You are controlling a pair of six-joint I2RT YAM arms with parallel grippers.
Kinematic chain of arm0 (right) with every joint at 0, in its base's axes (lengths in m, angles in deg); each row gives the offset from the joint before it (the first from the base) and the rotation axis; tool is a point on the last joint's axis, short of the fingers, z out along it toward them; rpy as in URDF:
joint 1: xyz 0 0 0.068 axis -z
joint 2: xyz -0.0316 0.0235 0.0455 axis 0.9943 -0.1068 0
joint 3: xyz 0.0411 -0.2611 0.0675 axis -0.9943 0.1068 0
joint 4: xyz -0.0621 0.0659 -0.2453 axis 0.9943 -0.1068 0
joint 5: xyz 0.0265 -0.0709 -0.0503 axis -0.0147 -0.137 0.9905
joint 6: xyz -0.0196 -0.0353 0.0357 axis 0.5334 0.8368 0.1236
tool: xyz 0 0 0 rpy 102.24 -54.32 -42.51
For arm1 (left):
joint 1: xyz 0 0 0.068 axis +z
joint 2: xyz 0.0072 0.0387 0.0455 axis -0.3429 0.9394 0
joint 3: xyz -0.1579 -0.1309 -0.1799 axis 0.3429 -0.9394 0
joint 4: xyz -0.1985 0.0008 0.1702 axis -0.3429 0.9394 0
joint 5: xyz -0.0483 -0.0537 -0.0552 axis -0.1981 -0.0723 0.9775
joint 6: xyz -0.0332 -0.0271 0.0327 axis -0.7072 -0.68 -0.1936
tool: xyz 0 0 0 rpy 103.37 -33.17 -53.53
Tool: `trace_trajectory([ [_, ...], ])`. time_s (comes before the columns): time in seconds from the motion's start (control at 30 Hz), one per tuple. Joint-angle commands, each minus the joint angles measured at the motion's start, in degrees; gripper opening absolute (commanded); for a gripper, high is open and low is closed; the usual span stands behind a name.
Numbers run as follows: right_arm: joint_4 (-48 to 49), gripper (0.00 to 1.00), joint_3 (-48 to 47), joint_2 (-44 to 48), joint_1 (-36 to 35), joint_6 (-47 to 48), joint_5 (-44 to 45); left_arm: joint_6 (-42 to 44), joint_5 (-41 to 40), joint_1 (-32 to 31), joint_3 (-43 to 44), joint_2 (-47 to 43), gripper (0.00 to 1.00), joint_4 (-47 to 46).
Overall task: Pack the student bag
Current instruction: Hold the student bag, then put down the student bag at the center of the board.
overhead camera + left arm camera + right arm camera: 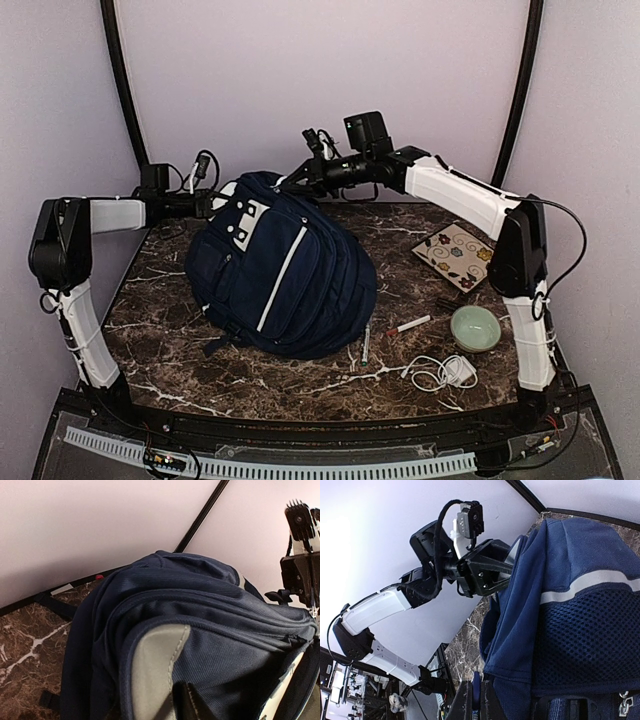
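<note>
Navy student bag, white-striped, lies slumped and bulging.

overhead: soft, even, bright light; faint shadow under the student bag on the bench | my left wrist: wall washed pale, bag folds near black, closest fabric soft | my right wrist: white glare upper left, bag mesh sharp, my right pincer blurred at the bottom edge

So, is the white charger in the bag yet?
Out. The white charger with its coiled cable lies on the table, beside the green bowl, right of the student bag.
</note>
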Motion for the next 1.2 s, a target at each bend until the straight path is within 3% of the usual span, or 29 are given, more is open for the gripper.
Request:
trace_trajectory([
  [0.0, 13.22, 0.00, -6.57, -3.41, -1.25, -0.90, 8.84, -2.52, 10.79, -4.98, -5.76, -7.47, 0.19, -10.41],
  [0.07, 15.49, 0.00, -6.64, -4.39, -1.23, -1.66, 12.44, -2.49, 9.33, -4.97, -6.70, -8.67, 0.01, -10.57],
  [0.23, 18.82, 0.03, -5.85, -4.59, -1.18, -2.73, 14.96, -0.51, 6.26, -5.17, -7.69, -11.31, 0.00, -8.79],
  [0.4, 17.25, 0.35, 2.17, 2.14, 0.13, 1.19, 15.06, 2.23, 1.15, -5.08, -11.01, -16.29, 0.00, -8.69],
  [0.5, 16.42, 0.46, 11.57, 8.83, 2.40, 2.35, 14.94, 2.57, -2.40, -5.15, -12.57, -18.70, 0.00, -8.45],
  [0.63, 9.86, 0.49, 20.69, 17.50, 4.19, 7.37, 19.63, 2.67, -8.92, -5.06, -13.12, -20.24, 0.00, -4.57],
  [0.8, 1.33, 0.50, 28.87, 24.35, 3.94, 12.21, 23.71, -0.07, -24.79, -4.24, -11.46, -19.79, 0.00, 9.17],
  [1.0, -1.58, 0.50, 38.48, 28.32, 2.83, 13.25, 27.49, -4.28, -31.71, -2.68, -15.48, -20.06, 0.01, 12.11],
  [1.03, -1.57, 0.50, 39.62, 28.57, 2.57, 13.29, 27.59, -4.26, -32.42, -2.67, -15.56, -19.74, 0.07, 12.82],
  [1.1, -1.54, 0.50, 41.58, 28.62, 2.23, 13.21, 27.18, -3.78, -33.77, -2.66, -15.43, -19.45, 0.38, 14.26],
  [1.17, -1.55, 0.50, 43.05, 28.41, 1.81, 13.13, 26.99, -2.97, -34.94, -2.64, -15.34, -19.97, 0.55, 15.20],
])
